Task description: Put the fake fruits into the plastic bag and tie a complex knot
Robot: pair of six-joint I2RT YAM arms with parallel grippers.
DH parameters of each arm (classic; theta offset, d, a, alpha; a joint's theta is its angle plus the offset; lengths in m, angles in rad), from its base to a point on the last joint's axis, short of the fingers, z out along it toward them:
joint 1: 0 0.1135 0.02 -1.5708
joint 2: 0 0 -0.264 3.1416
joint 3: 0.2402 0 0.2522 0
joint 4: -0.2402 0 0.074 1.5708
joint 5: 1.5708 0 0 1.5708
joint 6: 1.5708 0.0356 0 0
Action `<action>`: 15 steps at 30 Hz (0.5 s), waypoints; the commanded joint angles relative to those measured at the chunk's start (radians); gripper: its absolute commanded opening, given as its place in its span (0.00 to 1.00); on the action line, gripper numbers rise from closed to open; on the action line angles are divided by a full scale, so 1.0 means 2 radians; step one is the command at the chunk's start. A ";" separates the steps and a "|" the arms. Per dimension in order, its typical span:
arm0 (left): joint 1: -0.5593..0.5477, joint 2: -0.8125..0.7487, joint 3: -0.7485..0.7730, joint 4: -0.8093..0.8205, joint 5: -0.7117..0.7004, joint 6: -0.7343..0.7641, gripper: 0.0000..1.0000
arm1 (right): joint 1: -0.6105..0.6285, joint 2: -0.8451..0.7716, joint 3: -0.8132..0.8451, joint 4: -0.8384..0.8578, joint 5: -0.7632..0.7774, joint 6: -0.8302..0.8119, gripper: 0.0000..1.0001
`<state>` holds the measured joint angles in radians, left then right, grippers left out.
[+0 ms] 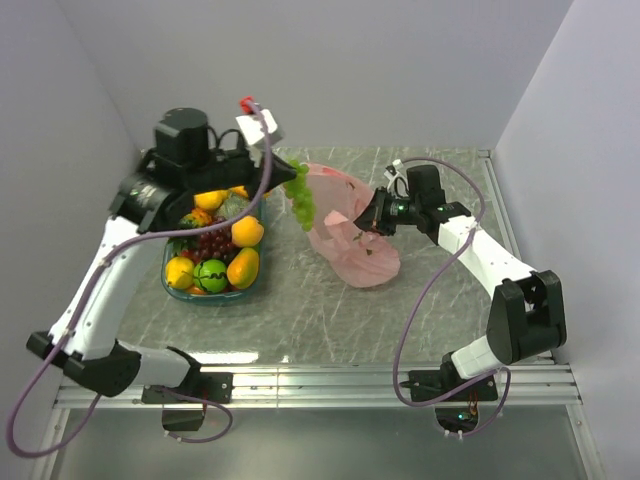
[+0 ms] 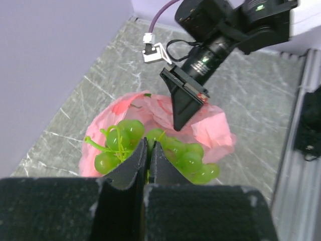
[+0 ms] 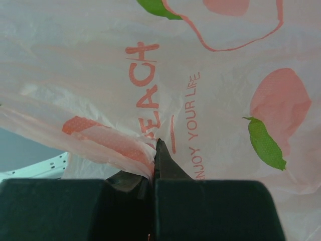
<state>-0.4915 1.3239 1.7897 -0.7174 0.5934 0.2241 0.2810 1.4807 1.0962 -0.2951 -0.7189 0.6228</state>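
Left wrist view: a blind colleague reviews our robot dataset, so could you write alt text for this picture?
The left tool, shut, grips a bunch of green grapes in front of a crumpled pink plastic bag. The black right tool comes in from the far side and pinches the bag's upper edge, over a grey marbled table.

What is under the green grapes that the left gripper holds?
The pink plastic bag lies under the green grapes, its edge pinched by the right gripper. The grapes and the left gripper cover the bag's mouth, so its contents cannot be seen.
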 commanded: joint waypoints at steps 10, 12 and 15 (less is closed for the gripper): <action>-0.110 0.084 -0.082 0.107 -0.200 0.044 0.00 | -0.002 0.004 -0.011 0.052 -0.052 0.030 0.00; -0.112 0.097 -0.099 0.109 -0.195 0.047 0.00 | -0.003 0.004 -0.019 0.055 -0.056 0.028 0.00; -0.114 0.105 -0.132 0.122 -0.173 0.045 0.00 | -0.004 0.001 -0.033 0.065 -0.060 0.028 0.00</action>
<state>-0.7132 1.5356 1.5642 -0.5526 0.2523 0.3019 0.2806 1.4815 1.0592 -0.2169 -0.8043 0.6693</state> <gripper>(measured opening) 0.028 0.006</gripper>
